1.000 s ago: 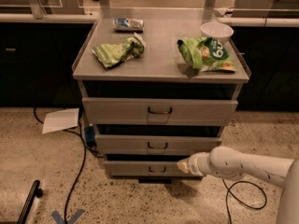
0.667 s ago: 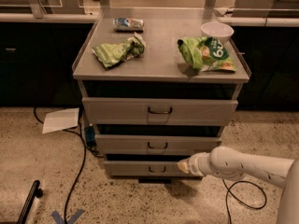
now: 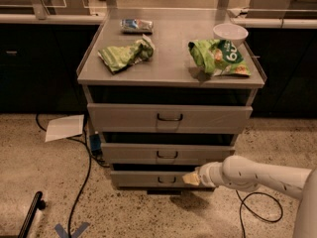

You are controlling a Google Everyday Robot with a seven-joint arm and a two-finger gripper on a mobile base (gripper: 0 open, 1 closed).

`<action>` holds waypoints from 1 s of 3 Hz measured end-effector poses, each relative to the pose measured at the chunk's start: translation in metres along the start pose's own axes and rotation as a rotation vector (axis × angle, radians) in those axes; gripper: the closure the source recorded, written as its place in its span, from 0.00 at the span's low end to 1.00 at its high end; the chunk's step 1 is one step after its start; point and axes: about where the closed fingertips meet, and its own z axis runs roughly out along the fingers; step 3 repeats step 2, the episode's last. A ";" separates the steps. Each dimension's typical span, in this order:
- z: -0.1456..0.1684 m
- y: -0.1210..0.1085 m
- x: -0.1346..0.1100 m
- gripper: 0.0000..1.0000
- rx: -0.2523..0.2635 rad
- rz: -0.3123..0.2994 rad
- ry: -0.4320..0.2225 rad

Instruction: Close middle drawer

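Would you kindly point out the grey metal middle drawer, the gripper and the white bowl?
grey metal middle drawer (image 3: pixel 167 153): camera view, its loop handle.
gripper (image 3: pixel 191 178): camera view, its tip, at the lowest drawer (image 3: pixel 141 179) front.
white round bowl (image 3: pixel 230 32): camera view, its inside.

I see my arm (image 3: pixel 257 175) as smooth off-white tube with glossy shell, warm tint under room light. Fat rounded segment behind wrist, bulging like capsule. Ringed collar ahead of it, stepping narrower toward tip. Broader white link (image 3: pixel 304 207) low and right of middle drawer (image 3: pixel 168 152), cut by frame edge. My gripper (image 3: pixel 190 178) is a small pale cream-yellow nub, duller than shell, just below middle drawer, right of its handle.
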 end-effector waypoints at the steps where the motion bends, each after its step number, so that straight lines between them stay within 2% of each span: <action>1: 0.000 0.000 0.000 0.00 0.000 0.000 0.000; 3: 0.000 0.000 0.000 0.00 0.000 0.000 0.000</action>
